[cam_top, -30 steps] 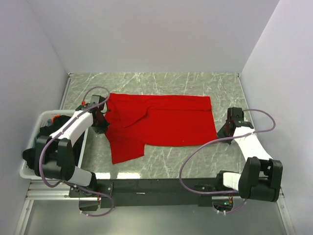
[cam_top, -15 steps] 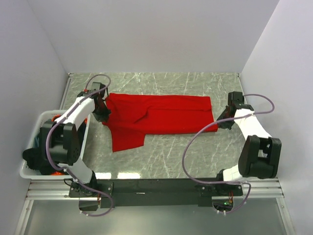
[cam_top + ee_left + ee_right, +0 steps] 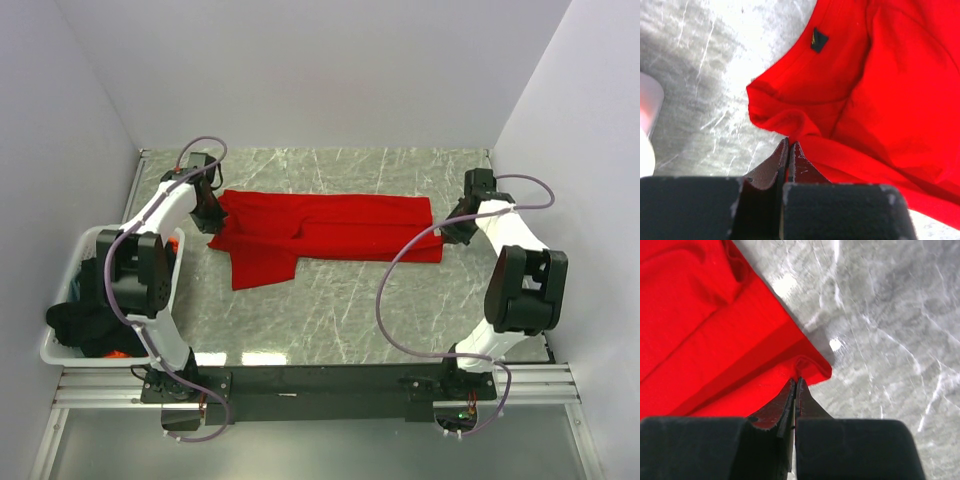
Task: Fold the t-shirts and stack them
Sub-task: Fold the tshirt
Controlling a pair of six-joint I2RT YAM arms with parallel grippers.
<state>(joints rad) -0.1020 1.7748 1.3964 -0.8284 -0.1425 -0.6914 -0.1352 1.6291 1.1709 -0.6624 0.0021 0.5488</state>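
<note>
The worktop (image 3: 350,300) is grey-green marble-patterned stone with pale veins, walled in white on three sides. A plain red t-shirt (image 3: 330,228) lies across its far half as a long band from left to right, collar end to the left, with one flap reaching toward the near edge. A white slotted basket (image 3: 55,355) holding dark cloth stands at the near left corner.

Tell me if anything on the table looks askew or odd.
The red shirt lies folded into a long band, but its left end is uneven: one flap juts toward the near edge, past the otherwise straight fold line. Nothing looks spilled or damaged.
</note>
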